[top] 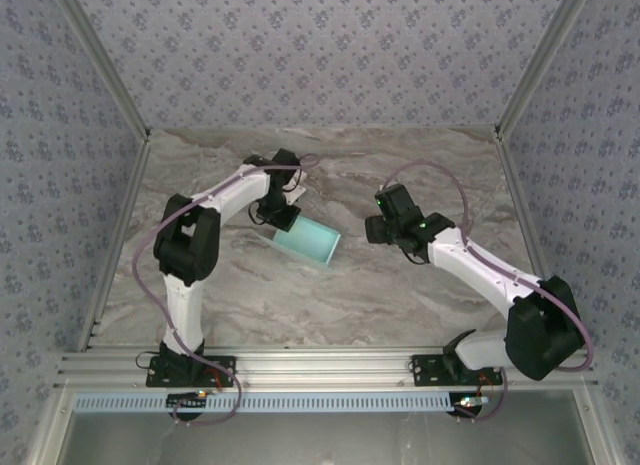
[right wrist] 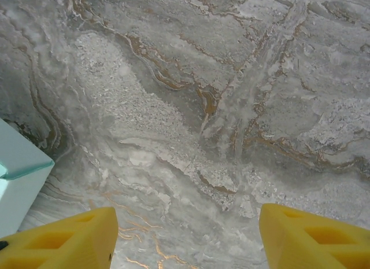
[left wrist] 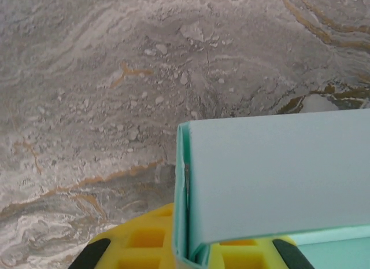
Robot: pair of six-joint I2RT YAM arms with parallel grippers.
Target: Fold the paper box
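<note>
Two grippers, one box. The box (top: 308,243) sits mid-table, pale blue, between the arms. The left gripper (top: 281,217) is on its far-left end. The right gripper (top: 377,228) is just off its right end, apart from it.

Left wrist view: one card wall of the box (left wrist: 277,176) runs edge-on between the yellow fingers (left wrist: 144,243), with a broad panel folded over to the right. The jaws look clamped on that wall — the contact sits at the bottom edge of the view, so likely, not certain. A thin gap shows between the card layers; the panel hides what's inside.

Right wrist view: the fingers (right wrist: 312,234) are spread wide with bare marble between them — released, holding nothing. A box corner (right wrist: 17,176) pokes in at the left edge, near the left-hand finger.

The top view adds most of the box's outline, a flat rectangle, and both arms bent in toward it. Jaw detail is too small there; the wrist views carry that.

Around it are the veined grey marble table (top: 400,295), patterned walls (top: 320,55) on three sides, and an aluminium rail (top: 320,365) at the near edge. In the top view the left wrist covers the box's upper-left corner.
</note>
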